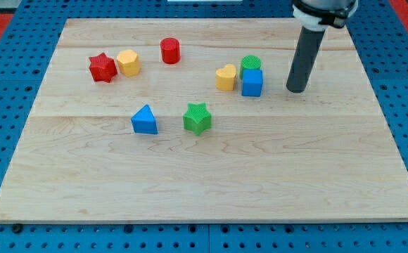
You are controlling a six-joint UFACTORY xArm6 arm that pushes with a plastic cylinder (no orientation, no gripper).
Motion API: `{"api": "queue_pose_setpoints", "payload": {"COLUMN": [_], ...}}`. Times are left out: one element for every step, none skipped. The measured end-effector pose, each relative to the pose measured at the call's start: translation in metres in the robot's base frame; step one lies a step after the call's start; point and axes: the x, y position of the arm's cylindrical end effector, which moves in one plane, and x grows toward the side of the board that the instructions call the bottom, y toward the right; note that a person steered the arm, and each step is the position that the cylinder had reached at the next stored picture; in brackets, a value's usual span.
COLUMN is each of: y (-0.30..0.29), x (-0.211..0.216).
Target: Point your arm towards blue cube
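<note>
Eight blocks: scattered on the desk [204,183].
Blue cube [252,83]: right of centre, touching the green cylinder [250,65] above it, yellow block [226,77] just left.
My tip [296,89]: near the cube's right side, apart from it.
Tool: plain rod, no jaws to spread.

8 blocks sit on the board: 2 red [102,67], 2 yellow [128,62], 2 green [198,118], 2 blue [252,83]; 2 stars, perhaps 2 cylinders.
</note>
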Motion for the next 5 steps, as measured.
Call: {"api": "queue_pose_setpoints", "payload": {"y": [-0.001, -0.01, -0.024, -0.039, -0.05], "x": [0.002, 0.002, 0.002, 0.002, 0.002]}}
